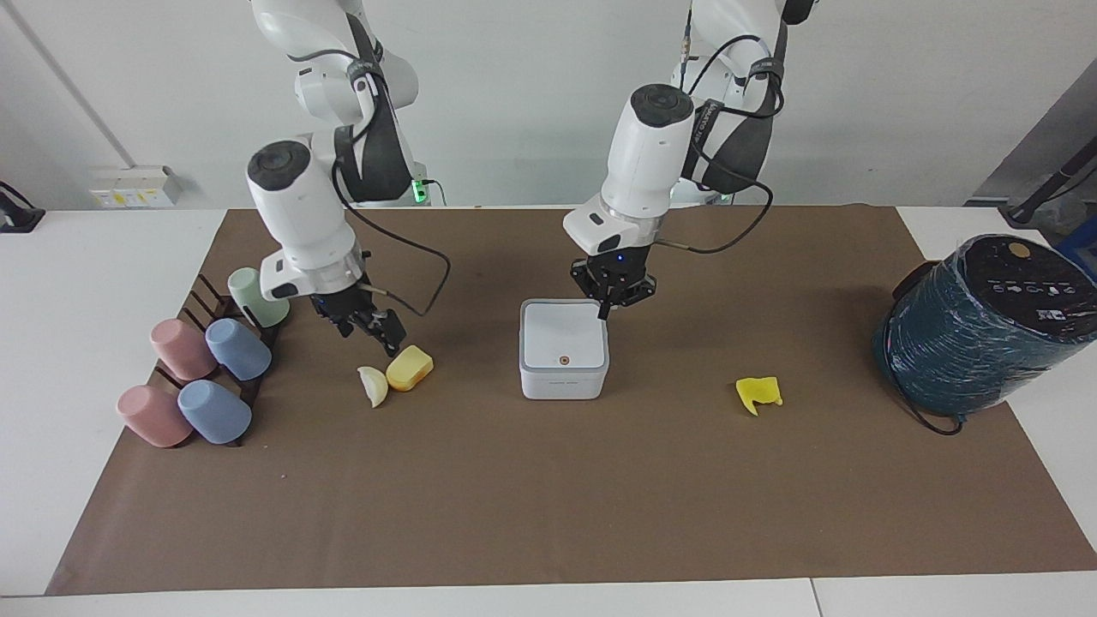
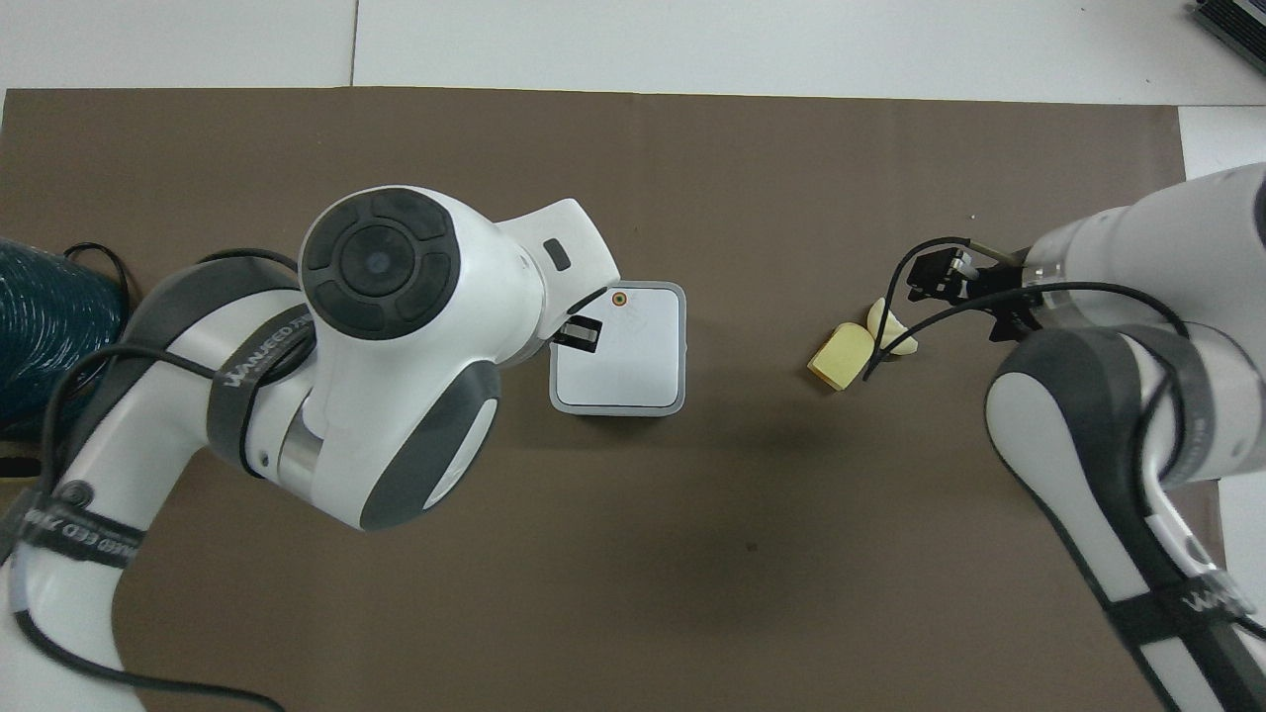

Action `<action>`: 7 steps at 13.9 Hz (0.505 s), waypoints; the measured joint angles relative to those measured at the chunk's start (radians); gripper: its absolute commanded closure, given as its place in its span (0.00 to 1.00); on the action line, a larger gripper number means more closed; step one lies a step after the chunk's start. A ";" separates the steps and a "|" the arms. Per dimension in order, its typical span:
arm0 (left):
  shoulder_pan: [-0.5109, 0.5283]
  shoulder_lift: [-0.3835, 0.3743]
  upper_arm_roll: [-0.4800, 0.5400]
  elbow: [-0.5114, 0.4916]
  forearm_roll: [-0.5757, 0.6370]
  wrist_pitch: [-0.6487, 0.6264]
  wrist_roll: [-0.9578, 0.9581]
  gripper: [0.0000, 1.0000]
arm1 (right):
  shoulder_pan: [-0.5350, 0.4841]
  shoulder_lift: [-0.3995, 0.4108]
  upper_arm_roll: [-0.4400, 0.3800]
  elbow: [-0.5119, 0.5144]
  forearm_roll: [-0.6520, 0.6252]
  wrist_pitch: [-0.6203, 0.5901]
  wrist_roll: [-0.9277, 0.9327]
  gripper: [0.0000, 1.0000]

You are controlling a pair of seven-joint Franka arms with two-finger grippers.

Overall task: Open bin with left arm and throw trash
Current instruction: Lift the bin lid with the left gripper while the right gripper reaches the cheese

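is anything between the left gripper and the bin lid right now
Nothing visible. The left gripper hangs just over the bin at the left edge of its shut lid, with only air between them. The trash pieces lie off to the sides on the mat.

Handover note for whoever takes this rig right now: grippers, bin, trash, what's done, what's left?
Left gripper: over the bin's left edge, holding nothing.
Right gripper: well above the mat near the yellow-orange block, holding nothing.
Bin: mid-mat, lid shut.
Trash: block and cream wedge touching, toward the right arm's end; yellow scrap toward the left arm's end.
Done: nothing.
Left: open lid, bin all three pieces.
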State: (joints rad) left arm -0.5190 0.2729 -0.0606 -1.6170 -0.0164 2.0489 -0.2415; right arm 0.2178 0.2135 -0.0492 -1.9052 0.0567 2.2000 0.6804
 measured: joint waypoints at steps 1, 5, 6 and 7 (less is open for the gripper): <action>0.001 0.028 0.002 0.026 -0.002 0.000 0.000 1.00 | 0.007 0.034 0.000 0.000 0.000 0.022 0.021 0.00; -0.018 0.118 -0.004 0.082 -0.020 0.024 0.000 1.00 | 0.009 0.093 -0.002 -0.015 0.000 0.038 0.054 0.00; -0.027 0.134 -0.004 0.084 -0.021 0.047 0.000 1.00 | 0.011 0.092 -0.002 -0.033 0.000 0.046 0.055 0.00; -0.036 0.148 -0.004 0.085 -0.022 0.070 0.000 1.00 | 0.017 0.092 -0.002 -0.053 0.001 0.061 0.055 0.00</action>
State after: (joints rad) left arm -0.5547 0.4209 -0.0649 -1.5325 -0.0386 2.1191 -0.2419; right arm 0.2345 0.3060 -0.0508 -1.9586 0.0573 2.2608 0.7353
